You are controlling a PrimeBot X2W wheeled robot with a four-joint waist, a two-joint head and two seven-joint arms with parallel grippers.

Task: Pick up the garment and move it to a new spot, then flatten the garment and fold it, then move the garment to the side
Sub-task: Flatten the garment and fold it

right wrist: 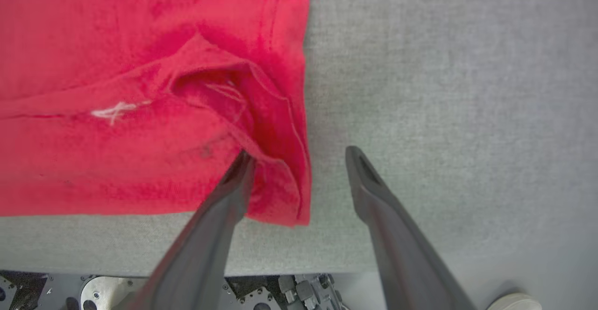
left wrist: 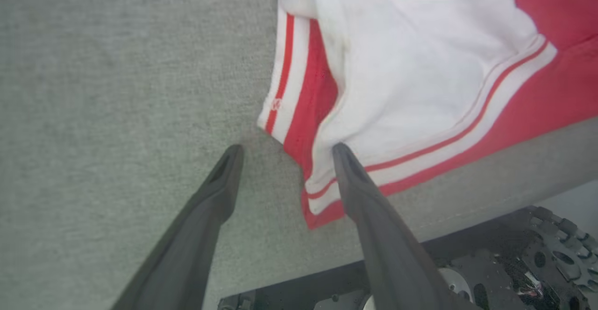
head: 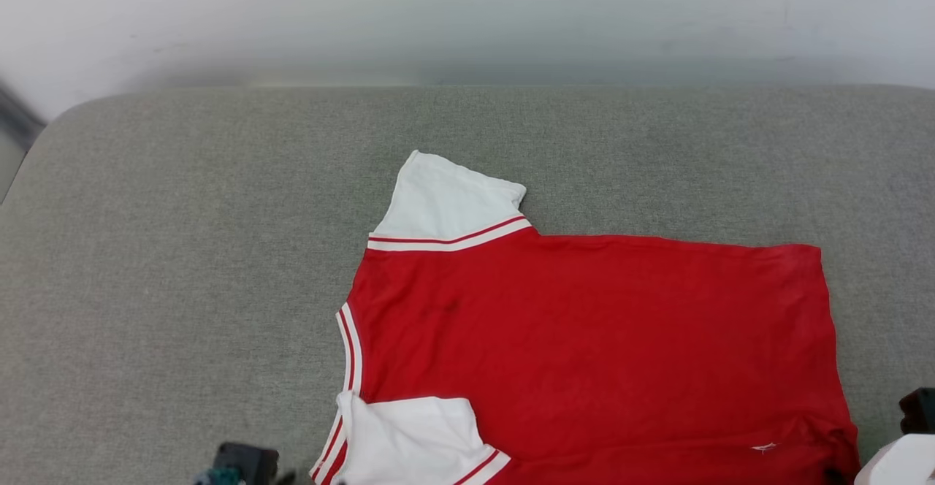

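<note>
**Red jersey T-shirt with white short sleeves (head: 584, 339) lying flat on a grey woven fabric surface (head: 182, 251); both grippers spread.**

You see the shirt at the near right of the surface, neck to the left and hem to the right. The far sleeve (head: 449, 196) lies spread out, and the near sleeve (left wrist: 411, 81) is folded in over the red body. Your left gripper (left wrist: 286, 149) has its jaws wide apart and grips nothing. One fingertip is at the near sleeve's striped edge, the other over bare surface. Your right gripper (right wrist: 299, 153) is likewise spread and empty. One fingertip is above the rumpled near right hem corner (right wrist: 280, 193), the other is over bare surface.
</note>
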